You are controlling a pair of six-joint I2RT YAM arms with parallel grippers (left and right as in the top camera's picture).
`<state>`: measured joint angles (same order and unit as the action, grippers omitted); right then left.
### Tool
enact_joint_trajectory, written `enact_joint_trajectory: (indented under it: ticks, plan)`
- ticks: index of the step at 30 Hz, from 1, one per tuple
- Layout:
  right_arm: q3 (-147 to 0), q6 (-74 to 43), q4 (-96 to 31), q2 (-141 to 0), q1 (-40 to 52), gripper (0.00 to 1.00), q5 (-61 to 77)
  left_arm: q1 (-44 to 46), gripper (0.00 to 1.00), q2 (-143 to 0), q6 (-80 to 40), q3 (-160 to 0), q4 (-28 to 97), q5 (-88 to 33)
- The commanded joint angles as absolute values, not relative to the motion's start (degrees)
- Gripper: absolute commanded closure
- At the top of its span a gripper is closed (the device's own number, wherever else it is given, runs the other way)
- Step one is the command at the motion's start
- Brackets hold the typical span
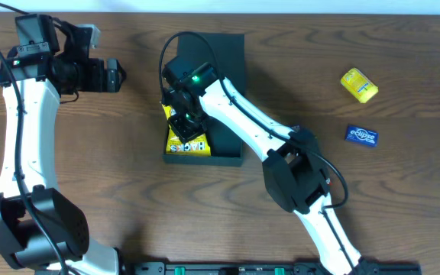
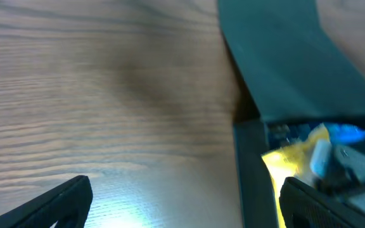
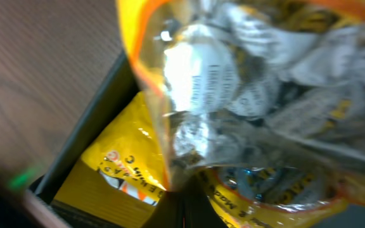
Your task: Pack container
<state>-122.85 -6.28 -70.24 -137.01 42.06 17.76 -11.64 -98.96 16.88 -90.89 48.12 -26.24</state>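
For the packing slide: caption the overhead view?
Right gripper over yellow snack packets in the dark matte rectangular container; small yellow packet and blue packet lie on the wooden table.

"HACKS" on the yellow packet (image 1: 187,145), "eclipse" on the blue packet (image 1: 361,135)

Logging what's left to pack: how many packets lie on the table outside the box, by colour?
Yellow packet: 1
Blue packet: 1
Total outside the box: 2
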Motion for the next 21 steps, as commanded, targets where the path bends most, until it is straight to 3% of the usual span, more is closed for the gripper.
enact_joint_trajectory:
  ticks: [1, 9, 21]
  plan:
    - [-123.31, -4.27, -69.84, -136.64, 42.09, 0.99, 20.97, -12.08, 0.05, -99.63, 24.69, -91.22, 49.63, -30.94]
    - [-123.31, -4.21, -63.92, -129.29, 39.70, 0.98, 18.94, -15.25, 0.05, -99.63, 29.12, -91.22, 51.68, -38.48]
    - [-123.24, -5.56, -57.36, -132.40, 39.44, 0.99, 14.35, -19.05, 0.05, -99.63, 32.91, -91.22, 54.83, -44.31]
